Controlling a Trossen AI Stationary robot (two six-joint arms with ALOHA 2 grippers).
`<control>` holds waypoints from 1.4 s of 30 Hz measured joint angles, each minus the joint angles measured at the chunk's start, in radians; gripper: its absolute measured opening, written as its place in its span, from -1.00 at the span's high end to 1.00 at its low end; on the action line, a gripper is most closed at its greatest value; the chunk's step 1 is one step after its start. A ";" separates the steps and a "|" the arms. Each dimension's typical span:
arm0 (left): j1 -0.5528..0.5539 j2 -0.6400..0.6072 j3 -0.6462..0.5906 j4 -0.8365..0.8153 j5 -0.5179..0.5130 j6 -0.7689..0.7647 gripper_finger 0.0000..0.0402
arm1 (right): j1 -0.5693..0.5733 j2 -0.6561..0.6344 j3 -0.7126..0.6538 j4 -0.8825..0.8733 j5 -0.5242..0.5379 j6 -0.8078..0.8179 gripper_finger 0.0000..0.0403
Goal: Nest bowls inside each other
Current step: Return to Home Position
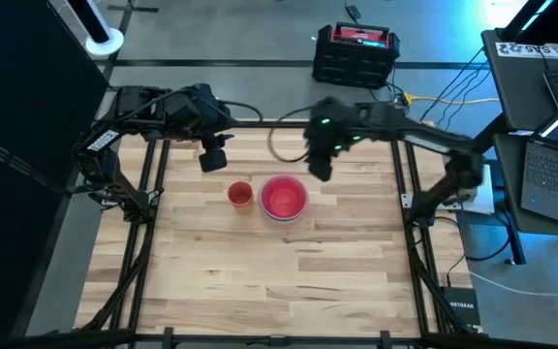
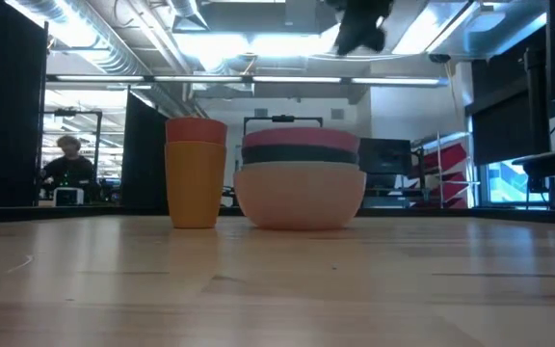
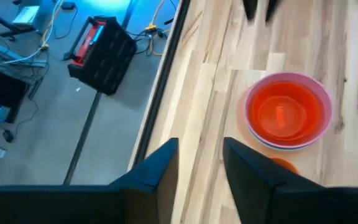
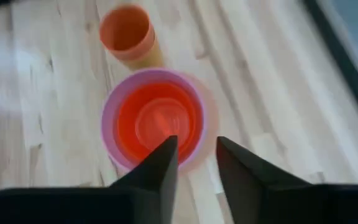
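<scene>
Several wide bowls sit nested in one stack [image 1: 282, 197] on the wooden table. The innermost is red [image 4: 157, 121], a mauve rim [image 3: 253, 93] runs around it, and from the side a dark teal band and a pale pink outer bowl [image 2: 302, 198] show. To its left an orange cup [image 2: 195, 183] stands upright with a red cup [image 2: 197, 129] nested inside. My left gripper [image 1: 213, 160] hangs high over the table's far left, fingers [image 3: 160, 165] slightly apart and empty. My right gripper [image 1: 321, 170] hovers above the stack's far right, nearly closed and empty.
A black and red case [image 1: 356, 50] lies on the floor beyond the far edge, and laptops [image 1: 550, 97] stand to the right. My right arm's cable [image 1: 277, 143] loops above the table's far edge. Bare wood stretches toward the near edge [image 1: 279, 291]. A person [image 2: 66, 159] sits in the room behind.
</scene>
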 joint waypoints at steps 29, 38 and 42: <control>0.004 -0.746 -0.871 0.965 0.317 -0.149 1.00 | 0.009 -1.283 -0.916 0.834 0.026 0.300 1.00; 0.004 -1.058 -1.324 1.279 0.350 -0.313 1.00 | 0.009 -1.466 -1.130 0.956 0.038 0.357 1.00; 0.004 -1.140 -1.391 1.206 0.334 -0.398 1.00 | 0.009 -1.462 -1.142 0.884 0.076 0.389 1.00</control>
